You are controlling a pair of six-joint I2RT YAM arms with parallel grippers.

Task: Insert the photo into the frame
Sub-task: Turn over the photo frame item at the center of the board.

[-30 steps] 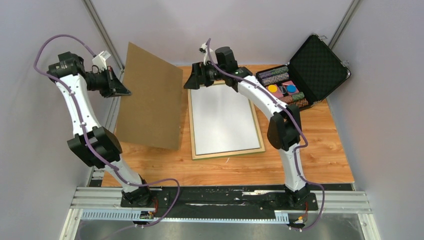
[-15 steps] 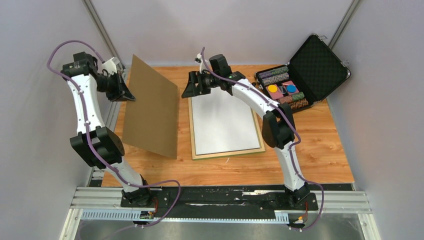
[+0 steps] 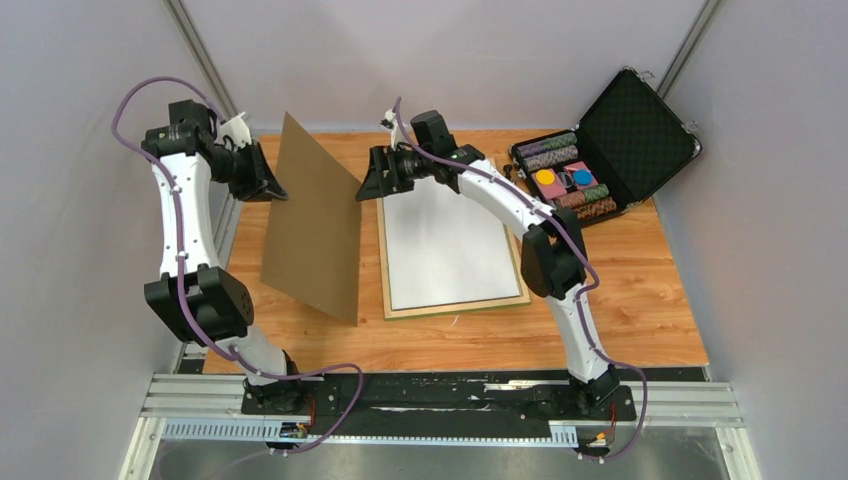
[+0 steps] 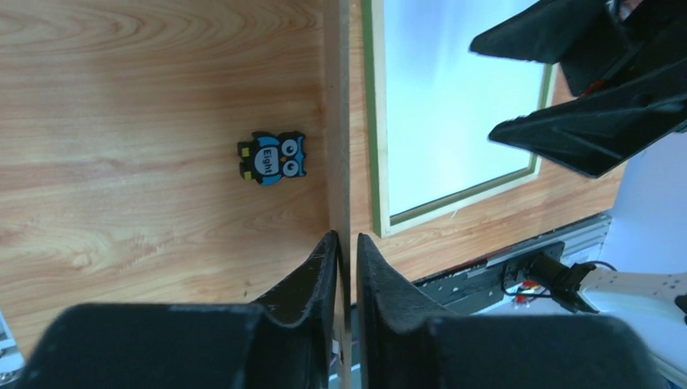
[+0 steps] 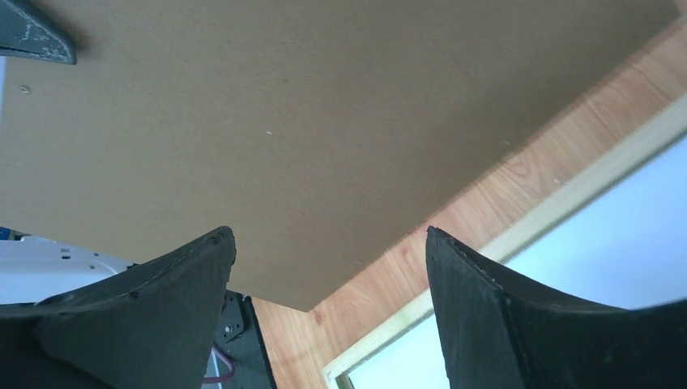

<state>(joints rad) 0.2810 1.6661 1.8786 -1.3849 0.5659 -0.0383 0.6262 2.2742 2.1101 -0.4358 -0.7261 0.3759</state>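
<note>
The frame (image 3: pixel 455 305) lies flat on the table, pale rails up, a green inner edge showing in the left wrist view (image 4: pixel 377 121). A white sheet (image 3: pixel 450 240) fills it; no forest print shows, so I cannot tell whether this is the photo. A plain brown backing board (image 3: pixel 315 235) stands steeply tilted left of the frame. My left gripper (image 4: pixel 347 237) straddles its far top edge; one finger touches it, and a thin gap shows beside the other. My right gripper (image 3: pixel 368 188) hovers open and empty over the frame's far left corner, close to the board (image 5: pixel 324 121).
A small blue owl figure (image 4: pixel 273 158) lies on the wooden table left of the board's lower edge. An open black case (image 3: pixel 610 140) holding chips sits at the far right. Grey walls close in on both sides.
The left arm swung the board rightward and more upright, closer to the frame. Its jaws have parted a little. The right gripper shifted slightly left toward the board.
</note>
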